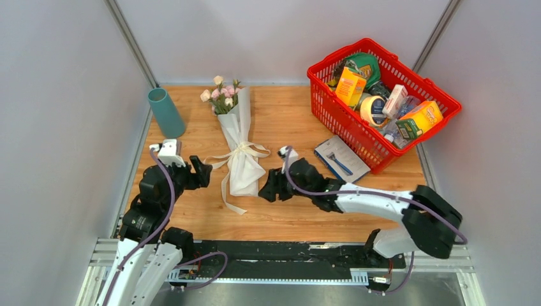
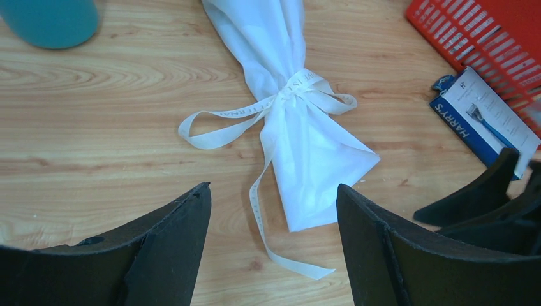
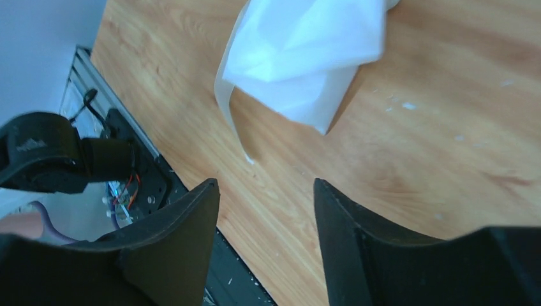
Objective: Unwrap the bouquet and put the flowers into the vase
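While the bouquet [image 1: 237, 137] lies flat on the table [image 1: 287, 121], left fingers [image 2: 166, 255] and right fingers [image 3: 357, 242] flank its wrapped base, spread, gripping nothing.

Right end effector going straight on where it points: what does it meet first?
Likely the bouquet: the right end effector points at the bottom end of its white wrap. Depth is unclear; it might graze the table first.

Bright even light; right-wrist view perhaps soft.
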Available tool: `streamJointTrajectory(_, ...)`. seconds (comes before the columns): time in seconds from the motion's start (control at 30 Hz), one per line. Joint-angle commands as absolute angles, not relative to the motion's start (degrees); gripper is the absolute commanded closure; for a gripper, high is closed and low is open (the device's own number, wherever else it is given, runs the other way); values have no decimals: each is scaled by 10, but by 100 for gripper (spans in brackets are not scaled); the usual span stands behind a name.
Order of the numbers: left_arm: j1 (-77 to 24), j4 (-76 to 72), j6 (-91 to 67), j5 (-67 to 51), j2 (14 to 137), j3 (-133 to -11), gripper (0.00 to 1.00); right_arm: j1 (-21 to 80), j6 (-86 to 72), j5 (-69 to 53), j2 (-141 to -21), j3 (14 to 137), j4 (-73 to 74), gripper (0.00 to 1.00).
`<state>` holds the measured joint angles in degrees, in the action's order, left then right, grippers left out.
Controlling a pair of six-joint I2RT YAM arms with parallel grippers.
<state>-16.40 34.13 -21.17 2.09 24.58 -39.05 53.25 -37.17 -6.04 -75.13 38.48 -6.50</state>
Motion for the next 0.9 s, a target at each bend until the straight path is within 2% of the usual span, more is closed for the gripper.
streamJointTrajectory(0.0,-162,343,-220,40,239,-399,21,596,-396,-51,-848,436,-148,44)
streamJointTrajectory(0.13,-161,346,-223,54,239,-399,21,636,-380,-42,-941,491,-145,51)
streamJointTrajectory(0.47,-162,346,-224,62,247,-398,22,686,-365,-21,-1074,569,-134,57)
streamJointTrajectory(0.73,-161,362,-238,71,292,-411,25,729,-352,116,-1113,623,-51,66)
streamJointTrajectory(0.8,-161,364,-244,71,308,-415,25,732,-351,137,-1117,631,-38,70)
streamJointTrajectory(0.87,-161,370,-255,70,326,-422,25,733,-352,141,-1115,634,-34,80)
